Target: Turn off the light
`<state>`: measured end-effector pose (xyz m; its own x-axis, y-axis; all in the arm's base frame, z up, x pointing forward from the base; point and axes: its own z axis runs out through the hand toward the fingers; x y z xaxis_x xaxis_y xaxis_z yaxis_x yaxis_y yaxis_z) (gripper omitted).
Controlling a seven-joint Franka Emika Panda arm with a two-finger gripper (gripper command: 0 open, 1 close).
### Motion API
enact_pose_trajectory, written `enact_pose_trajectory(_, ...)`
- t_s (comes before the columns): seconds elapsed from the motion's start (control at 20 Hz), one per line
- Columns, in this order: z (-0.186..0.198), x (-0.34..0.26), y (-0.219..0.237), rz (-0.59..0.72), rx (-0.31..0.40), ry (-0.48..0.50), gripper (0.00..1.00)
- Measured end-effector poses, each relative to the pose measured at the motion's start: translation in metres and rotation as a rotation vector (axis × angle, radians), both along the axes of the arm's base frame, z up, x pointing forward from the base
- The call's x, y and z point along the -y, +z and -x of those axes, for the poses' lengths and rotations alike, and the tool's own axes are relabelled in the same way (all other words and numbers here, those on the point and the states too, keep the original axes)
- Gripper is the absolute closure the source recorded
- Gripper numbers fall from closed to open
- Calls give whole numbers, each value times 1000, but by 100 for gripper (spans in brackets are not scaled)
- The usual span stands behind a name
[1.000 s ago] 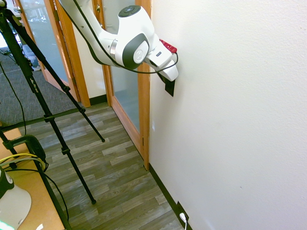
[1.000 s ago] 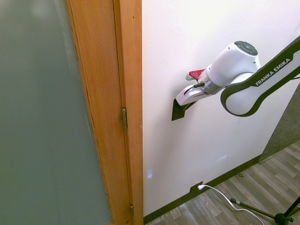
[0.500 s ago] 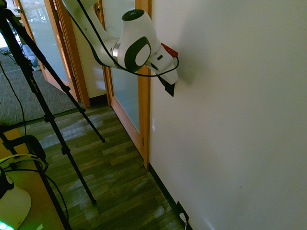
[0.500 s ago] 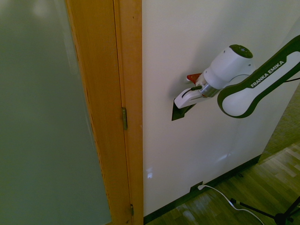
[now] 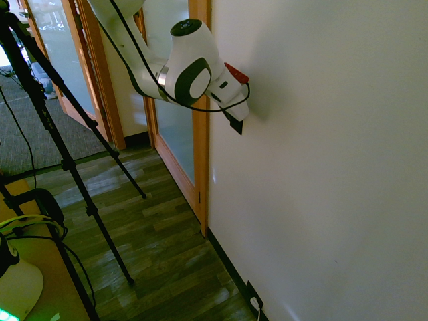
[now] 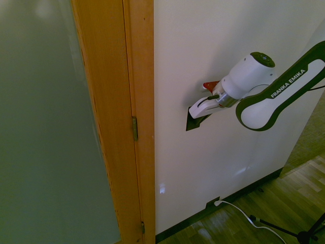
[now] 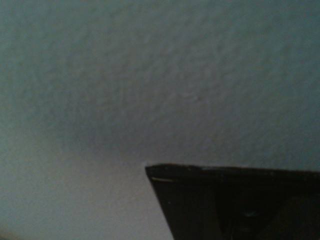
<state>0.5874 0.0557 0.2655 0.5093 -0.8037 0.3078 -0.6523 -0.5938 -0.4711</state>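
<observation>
Up on the white wall [image 5: 321,134], just beside the wooden door frame [image 6: 139,101], sits the switch [image 6: 195,123], a black plate largely covered by the gripper [image 6: 194,113]. The hand comes at it slanting downward, presumably so the closed tips can act as one blunt finger against the rocker; the jaws are shut and hold nothing. Contact itself is hidden in both outside views. The wrist view shows only a dark corner of the plate [image 7: 235,205] against textured paint. Low on the wall, at the baseboard, the outlet [image 6: 212,204] with its white plug [image 6: 217,203] is a separate fitting, not the target. Readable writing: "FRANKA EMIKA" along the arm [image 6: 284,86].
</observation>
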Motion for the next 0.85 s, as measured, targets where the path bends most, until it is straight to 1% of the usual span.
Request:
enact_pose_trajectory(0.45,5,-9,-14,-26,46,16,0)
enact_pose_trajectory(0.7,16,-10,-36,-71,56,-10,0)
enact_pose_trajectory(0.85,26,-6,-42,-82,80,-24,0)
